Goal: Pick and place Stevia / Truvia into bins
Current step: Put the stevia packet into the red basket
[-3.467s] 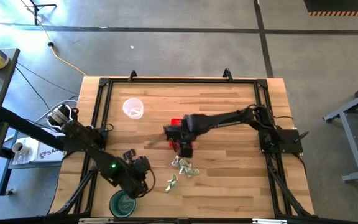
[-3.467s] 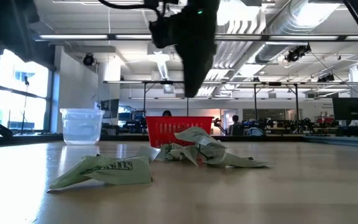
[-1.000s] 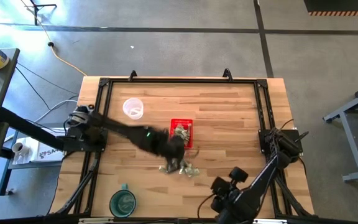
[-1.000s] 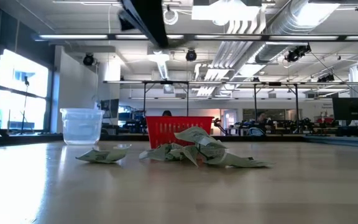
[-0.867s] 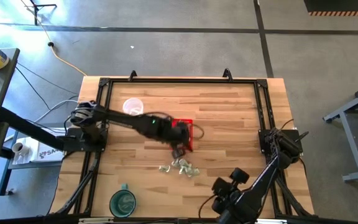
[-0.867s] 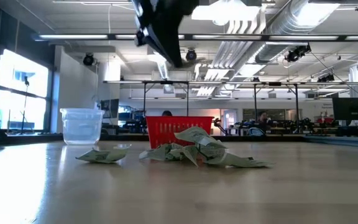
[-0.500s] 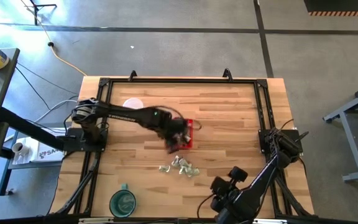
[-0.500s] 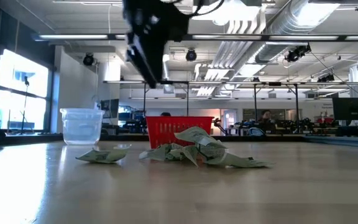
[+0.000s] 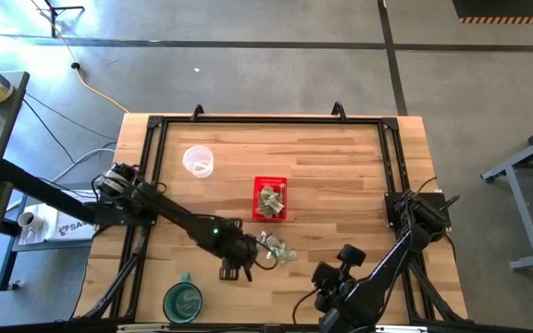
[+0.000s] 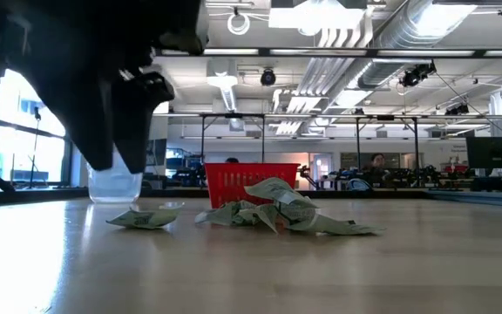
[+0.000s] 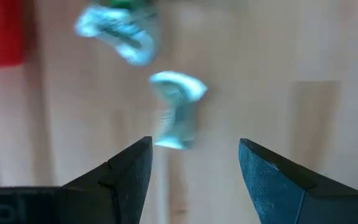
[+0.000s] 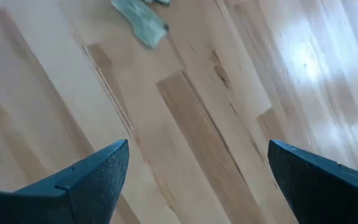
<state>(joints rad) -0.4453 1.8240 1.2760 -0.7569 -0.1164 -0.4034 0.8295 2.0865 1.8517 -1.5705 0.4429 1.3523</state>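
Left gripper [image 9: 231, 271] sits low over the desk near its front edge, fingers spread, nothing between them. One loose sachet [image 11: 176, 115] lies just ahead of the open fingertips, not touching. More sachets [image 9: 276, 248] are heaped mid-desk, beside the gripper. Red basket [image 9: 269, 199] near desk centre holds several sachets. Right gripper [image 9: 327, 274] waits at the front edge, fingers spread.

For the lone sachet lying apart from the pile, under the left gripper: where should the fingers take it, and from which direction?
Probably from straight above. The lone sachet lies crumpled on the table, its raised folds giving the only purchase, so pinch across its narrow width at the humped middle. The left gripper is open and still above it. The low view shows it low and flat, so a sideways approach would likely only push it.
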